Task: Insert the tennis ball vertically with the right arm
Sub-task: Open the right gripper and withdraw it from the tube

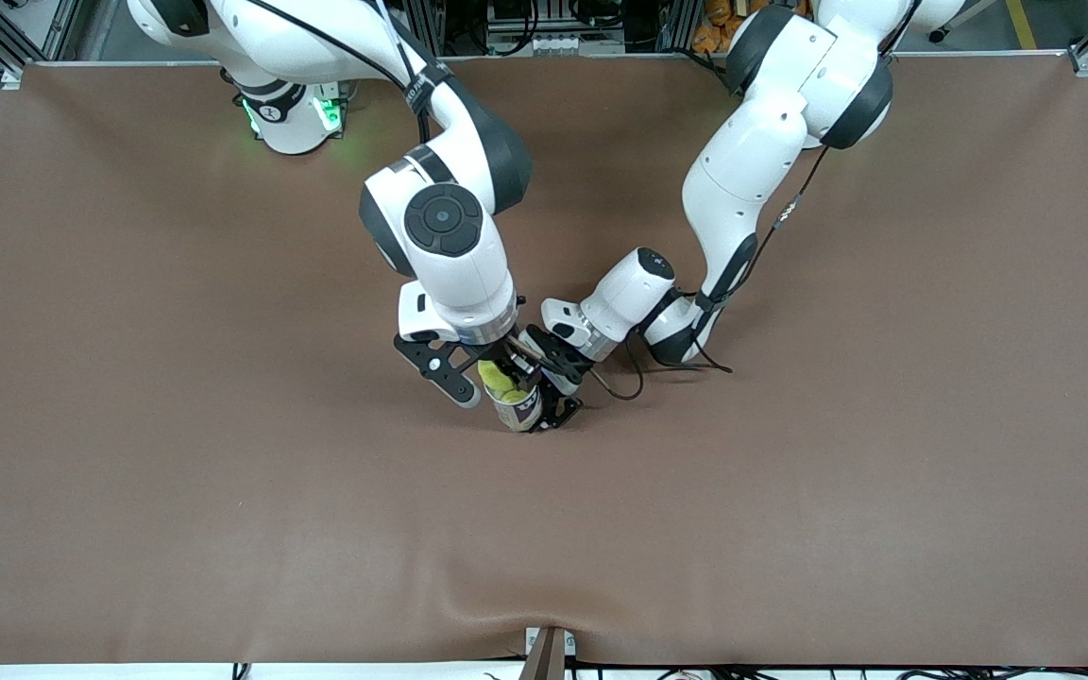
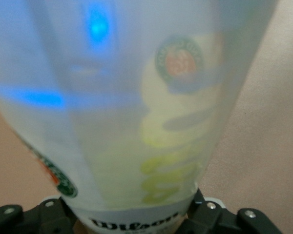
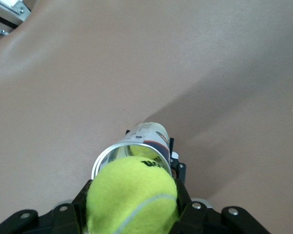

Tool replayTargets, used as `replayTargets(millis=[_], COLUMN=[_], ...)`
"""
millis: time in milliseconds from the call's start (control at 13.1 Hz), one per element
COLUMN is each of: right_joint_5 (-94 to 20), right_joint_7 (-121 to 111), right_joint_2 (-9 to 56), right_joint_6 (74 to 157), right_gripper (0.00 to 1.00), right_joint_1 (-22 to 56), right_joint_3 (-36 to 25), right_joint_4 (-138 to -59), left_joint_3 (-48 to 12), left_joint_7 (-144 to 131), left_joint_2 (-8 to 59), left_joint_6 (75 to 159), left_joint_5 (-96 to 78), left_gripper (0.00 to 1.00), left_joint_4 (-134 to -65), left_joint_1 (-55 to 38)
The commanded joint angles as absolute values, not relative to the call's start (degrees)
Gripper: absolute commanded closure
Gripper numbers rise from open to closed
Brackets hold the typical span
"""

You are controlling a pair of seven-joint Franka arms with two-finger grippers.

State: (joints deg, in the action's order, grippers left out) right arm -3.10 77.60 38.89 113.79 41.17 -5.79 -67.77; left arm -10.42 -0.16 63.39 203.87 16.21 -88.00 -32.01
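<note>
My right gripper (image 1: 501, 371) is shut on a yellow-green tennis ball (image 1: 499, 379) and holds it right over the open mouth of a clear Wilson ball can (image 1: 518, 412). In the right wrist view the ball (image 3: 132, 200) sits between the black fingers (image 3: 63, 217), just above the can's metal rim (image 3: 103, 157). Another ball (image 3: 139, 151) shows inside the can. My left gripper (image 1: 551, 400) is shut on the can's side and holds it upright on the table. In the left wrist view the can (image 2: 136, 122) fills the frame, with that gripper's fingers (image 2: 219, 217) on either side of it.
The brown table mat (image 1: 223, 472) lies bare all round the can. The left arm's black cable (image 1: 634, 378) trails on the mat beside its wrist. A small bracket (image 1: 549, 652) sits at the table edge nearest the front camera.
</note>
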Motion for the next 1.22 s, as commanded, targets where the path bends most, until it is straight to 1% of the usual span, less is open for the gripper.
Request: replayTargets(millis=[0, 77, 153, 230, 765, 995, 1072, 1148], right_joint_5=[-1.8, -1.8, -2.0, -1.9, -2.0, -2.5, -2.5, -2.5], right_joint_7=[79.6, 79.5, 79.6, 79.9, 81.7, 80.9, 80.6, 79.8], right_joint_2=[40.6, 40.6, 40.6, 40.6, 40.4, 39.1, 38.7, 37.8], right_joint_6=[114.1, 114.1, 114.2, 114.2, 114.0, 111.7, 109.4, 107.6], right_gripper=[0.91, 0.64, 0.27, 0.00, 0.00, 0.00, 0.00, 0.00], right_joint_1=[42.2, 42.1, 41.8, 41.9, 41.6, 40.0, 38.9, 38.3], right_joint_3=[-6.6, -6.5, -6.5, -6.5, -6.5, -6.6, -6.5, -6.6], right_joint_4=[-65.6, -65.6, -65.6, -65.6, -65.6, -65.4, -65.3, -65.3], left_joint_3=[-10.4, -10.4, -10.4, -10.4, -10.4, -10.4, -10.5, -11.1], left_joint_7=[-0.4, -0.4, -0.4, -0.4, -0.4, -0.4, -0.4, -0.4], left_joint_2=[64.2, 64.2, 64.2, 64.2, 64.0, 64.0, 64.0, 63.9], left_joint_6=[203.6, 203.6, 203.6, 203.6, 203.6, 203.6, 203.6, 203.6], left_joint_5=[16.3, 16.3, 16.3, 16.3, 16.3, 16.3, 16.3, 16.3], left_gripper=[0.15, 0.15, 0.15, 0.15, 0.15, 0.14, 0.00, 0.00], left_joint_4=[-88.5, -88.6, -88.7, -88.6, -88.8, -89.0, -89.0, -89.3], left_joint_1=[-31.4, -31.4, -31.4, -31.4, -31.4, -31.3, -31.0, -30.5])
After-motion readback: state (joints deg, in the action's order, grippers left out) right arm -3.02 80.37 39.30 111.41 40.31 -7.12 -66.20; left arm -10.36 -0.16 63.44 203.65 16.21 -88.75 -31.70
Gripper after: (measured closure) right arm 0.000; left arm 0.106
